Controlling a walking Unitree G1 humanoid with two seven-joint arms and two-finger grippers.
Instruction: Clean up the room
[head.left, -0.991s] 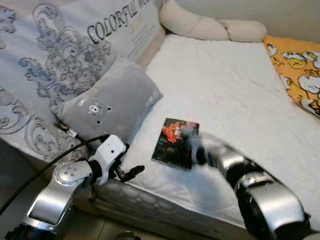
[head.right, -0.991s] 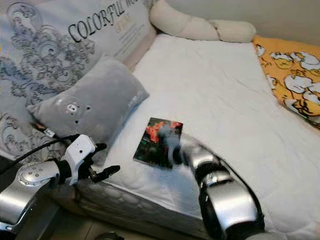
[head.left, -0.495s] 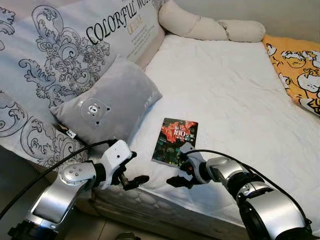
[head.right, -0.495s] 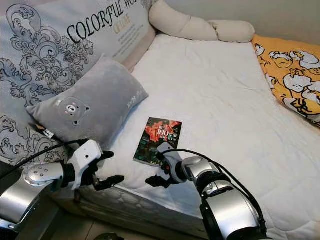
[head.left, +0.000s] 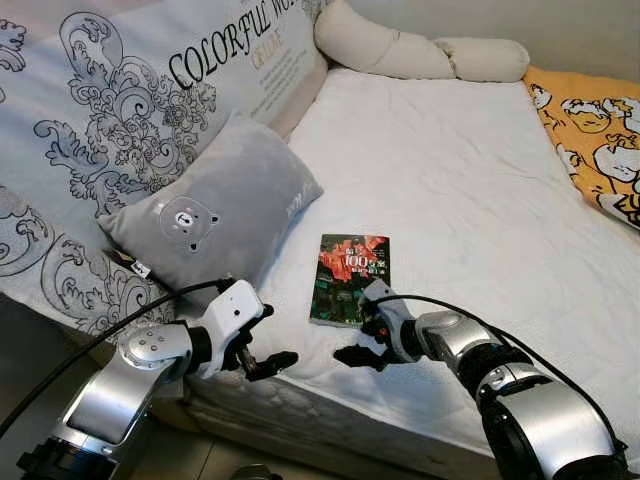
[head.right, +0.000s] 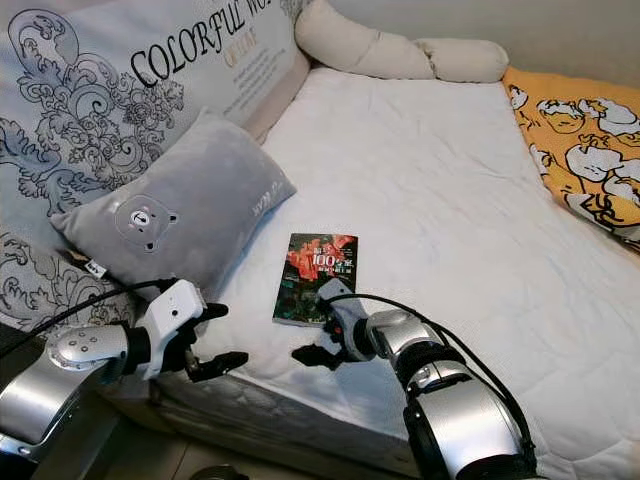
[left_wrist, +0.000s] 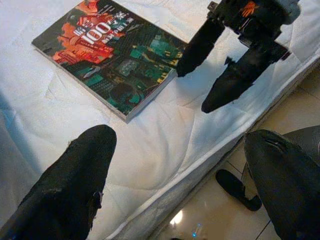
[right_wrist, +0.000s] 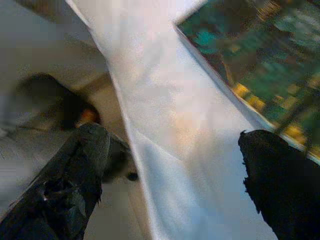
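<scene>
Lying flat on quilted white mattress (head.left: 450, 200), glossy rectangular book (head.left: 350, 279); both tools (head.left: 262, 357) (head.left: 360, 345) spread open nearby.

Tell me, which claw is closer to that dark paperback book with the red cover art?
Right. The right claw sits at the book's near edge; the left claw hovers farther off, by the mattress edge.

The large grey cushion (head.left: 150, 110), well beyond the left hand (head.left: 262, 345), carries black letters reading "COLORFUL", with a further word cut off. The book (head.left: 350, 265), just beyond the right hand (head.left: 362, 340), shows "100" in white; its other characters are too small to read.
</scene>
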